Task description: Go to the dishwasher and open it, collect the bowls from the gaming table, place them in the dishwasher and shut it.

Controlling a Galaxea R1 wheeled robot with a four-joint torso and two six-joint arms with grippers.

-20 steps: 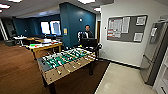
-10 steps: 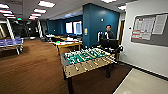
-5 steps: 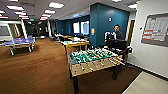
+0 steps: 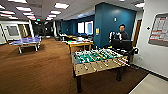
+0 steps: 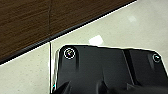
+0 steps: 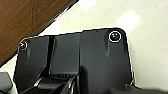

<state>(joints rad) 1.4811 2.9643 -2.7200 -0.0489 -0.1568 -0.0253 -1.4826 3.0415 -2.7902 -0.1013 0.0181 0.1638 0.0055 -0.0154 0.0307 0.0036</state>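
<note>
The gaming table (image 4: 98, 61), a table-football table with a green field and rods, stands ahead and to the right on brown carpet. No bowl can be made out on it. The dishwasher is out of view. In the left wrist view my arm's dark plate (image 5: 100, 67) hangs over pale floor next to the carpet edge (image 5: 75, 26). The right wrist view has the same kind of plate (image 6: 82, 60) above pale floor, with carpet (image 6: 27, 20) to one side.
A person (image 4: 122, 33) with a control rig stands behind the football table. A yellow-edged table (image 4: 80, 44) sits farther back, and a blue table-tennis table (image 4: 25, 41) is far left. Pale floor (image 4: 152, 86) begins at the right, under a white wall with a notice board (image 4: 160, 30).
The whole head picture has shifted: the camera has turned left, so the football table sits farther right and the blue table-tennis table has come into view.
</note>
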